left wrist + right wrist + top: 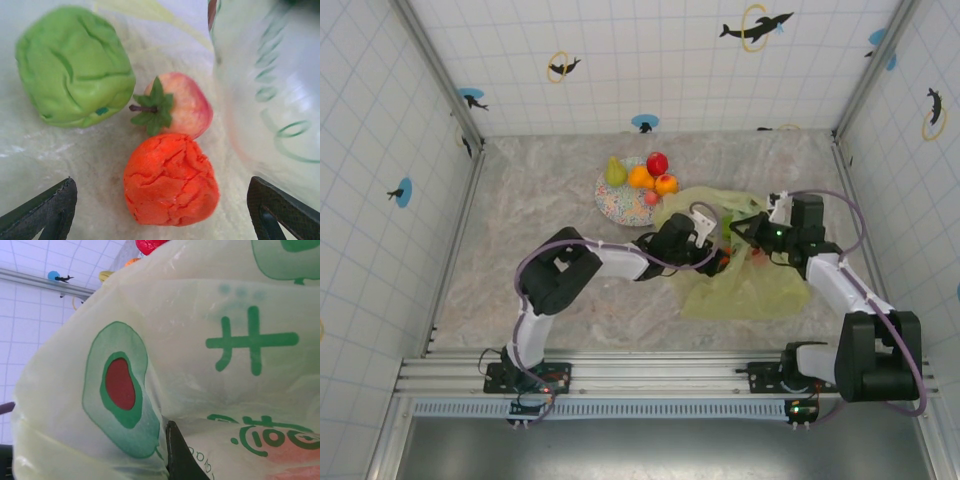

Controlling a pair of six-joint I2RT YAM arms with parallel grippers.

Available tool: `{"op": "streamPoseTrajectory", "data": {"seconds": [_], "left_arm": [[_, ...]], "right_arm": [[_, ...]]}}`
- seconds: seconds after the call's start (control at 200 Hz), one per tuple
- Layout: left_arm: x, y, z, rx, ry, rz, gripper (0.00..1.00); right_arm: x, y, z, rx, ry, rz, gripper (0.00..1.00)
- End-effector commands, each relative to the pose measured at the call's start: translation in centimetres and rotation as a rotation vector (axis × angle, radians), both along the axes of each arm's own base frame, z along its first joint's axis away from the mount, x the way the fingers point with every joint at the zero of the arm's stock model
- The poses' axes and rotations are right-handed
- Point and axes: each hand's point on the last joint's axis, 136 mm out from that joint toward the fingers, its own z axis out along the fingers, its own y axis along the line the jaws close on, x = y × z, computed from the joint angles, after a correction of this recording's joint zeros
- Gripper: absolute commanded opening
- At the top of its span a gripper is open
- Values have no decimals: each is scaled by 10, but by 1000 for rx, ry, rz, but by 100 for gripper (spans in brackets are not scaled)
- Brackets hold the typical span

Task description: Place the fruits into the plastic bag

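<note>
The left gripper's fingers (52, 207) stand wide apart with nothing clamped; the left gripper (162, 212) hangs just over an orange-red fruit (170, 180) that lies loose between them on the film of the plastic bag (750, 285). Just beyond that fruit, touching it, lies a small pink one (177, 105) with a green leaf cap, and to its left a round green thing (75, 65), all three inside the bag. The right gripper (748, 230) is closed, pinching the bag's edge at its mouth, the printed film draped over its dark finger (180, 455). The bag spreads over the table (540, 200) between the two arms. Behind it, the patterned plate (618, 208) carries a pear (615, 172), a red apple (658, 163) and two oranges (640, 177)
</note>
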Motion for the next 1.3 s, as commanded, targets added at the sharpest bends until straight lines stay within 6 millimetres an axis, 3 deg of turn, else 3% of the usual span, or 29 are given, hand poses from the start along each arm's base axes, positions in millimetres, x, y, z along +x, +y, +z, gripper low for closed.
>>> {"op": "streamPoseTrajectory", "data": {"seconds": [0.0, 0.22, 0.385, 0.52, 0.581, 0.821, 1.111, 1.296], "left_arm": [[9, 11, 29, -26, -79, 26, 90], [7, 34, 38, 38, -127, 40, 87], [-6, 51, 49, 60, -145, 20, 85], [-19, 60, 71, 36, -163, -21, 84], [-29, 68, 69, 37, -148, -51, 84], [-54, 78, 109, -56, -139, -184, 83], [-35, 99, 161, -171, -171, -54, 82], [23, 130, 171, -99, -225, 231, 82]], "right_arm": [[-5, -5, -4, -32, 2, 13, 0], [-3, -13, -11, -91, 11, 0, 0], [1, -15, -18, -111, 24, -3, 0], [2, -13, -21, -112, 30, 4, 0], [4, -12, -21, -111, 29, 6, 0], [7, -9, -22, -110, 30, 11, 0], [8, -9, -25, -113, 31, 10, 0], [9, -8, -25, -113, 25, 10, 0]]}}
